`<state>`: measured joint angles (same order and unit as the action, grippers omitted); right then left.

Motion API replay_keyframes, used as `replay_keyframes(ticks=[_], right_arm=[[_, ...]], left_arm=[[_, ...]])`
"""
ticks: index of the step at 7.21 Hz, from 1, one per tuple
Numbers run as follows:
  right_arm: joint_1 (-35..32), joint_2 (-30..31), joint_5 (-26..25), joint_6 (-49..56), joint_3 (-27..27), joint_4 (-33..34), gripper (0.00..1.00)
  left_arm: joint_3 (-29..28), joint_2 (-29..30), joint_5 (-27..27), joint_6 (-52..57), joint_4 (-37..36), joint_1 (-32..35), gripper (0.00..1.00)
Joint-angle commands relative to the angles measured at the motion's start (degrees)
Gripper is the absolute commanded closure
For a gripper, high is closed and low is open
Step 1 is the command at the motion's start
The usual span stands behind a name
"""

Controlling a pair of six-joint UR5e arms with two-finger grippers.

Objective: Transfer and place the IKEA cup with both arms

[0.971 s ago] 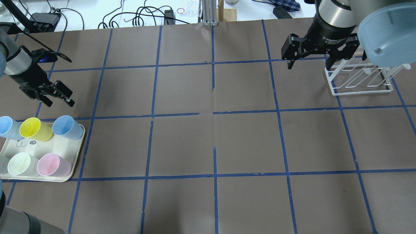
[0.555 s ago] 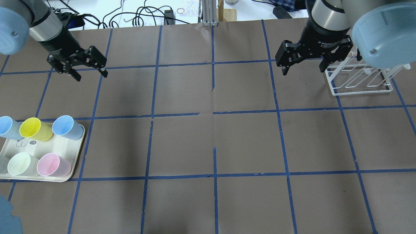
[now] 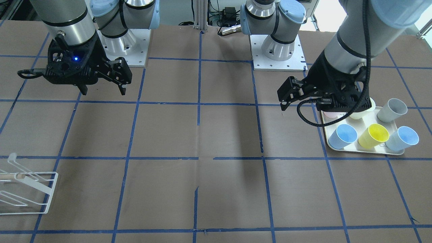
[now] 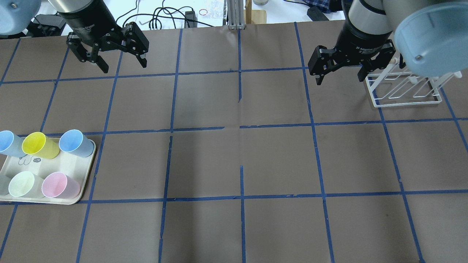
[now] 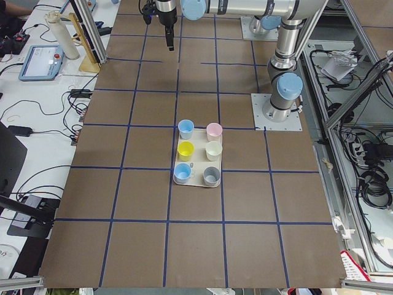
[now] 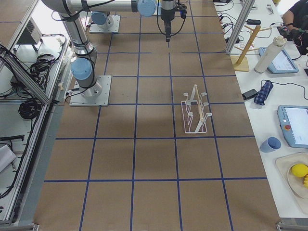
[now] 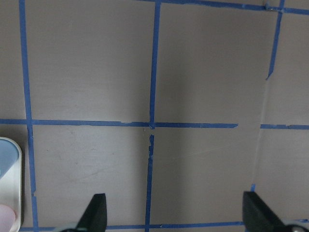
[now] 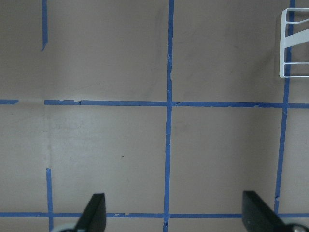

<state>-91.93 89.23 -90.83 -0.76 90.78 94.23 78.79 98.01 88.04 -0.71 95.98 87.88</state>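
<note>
Two pale-blue IKEA cups (image 4: 75,143) (image 4: 7,142) stand upright on a beige tray (image 4: 82,177) at the table's left; I cannot tell which is the task's cup. They also show in the front view (image 3: 342,136) (image 3: 403,138). My left gripper (image 4: 124,67) is open and empty, high over the far left of the table, well away from the tray. In the left wrist view its fingertips (image 7: 94,215) frame bare table, with the tray's corner (image 7: 17,193) at the left edge. My right gripper (image 4: 340,78) is open and empty beside the rack.
A yellow cup (image 4: 38,145), a pink cup (image 4: 58,185), a pale-green cup (image 4: 23,184) and a grey cup (image 3: 393,109) share the tray. A white wire rack (image 4: 404,86) stands at the far right. Blue tape lines grid the brown table (image 4: 241,157).
My left gripper has swung from just beyond the tray to the far edge and rightward, turning as it went. My right gripper has drifted slightly left. The cups have not moved.
</note>
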Motion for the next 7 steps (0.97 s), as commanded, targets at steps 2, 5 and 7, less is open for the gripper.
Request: replay_keyframes(ticks=[2,5,7], right_arm=[[0.0,0.1,0.3,-3.1,0.0,-0.1,0.00],[0.0,0.1,1.2,-3.1,-0.2,-1.5,0.00],[0.0,0.1,1.2,-3.1,-0.2,-1.6,0.00]], left_arm=[[5.8,-5.5,3.5,-0.6,-3.0,0.7,0.00],[8.5,-9.4,3.2,-0.5,-2.7,1.1,0.00],[8.3,-9.4,3.4,-0.2,-3.0,1.1,0.00]])
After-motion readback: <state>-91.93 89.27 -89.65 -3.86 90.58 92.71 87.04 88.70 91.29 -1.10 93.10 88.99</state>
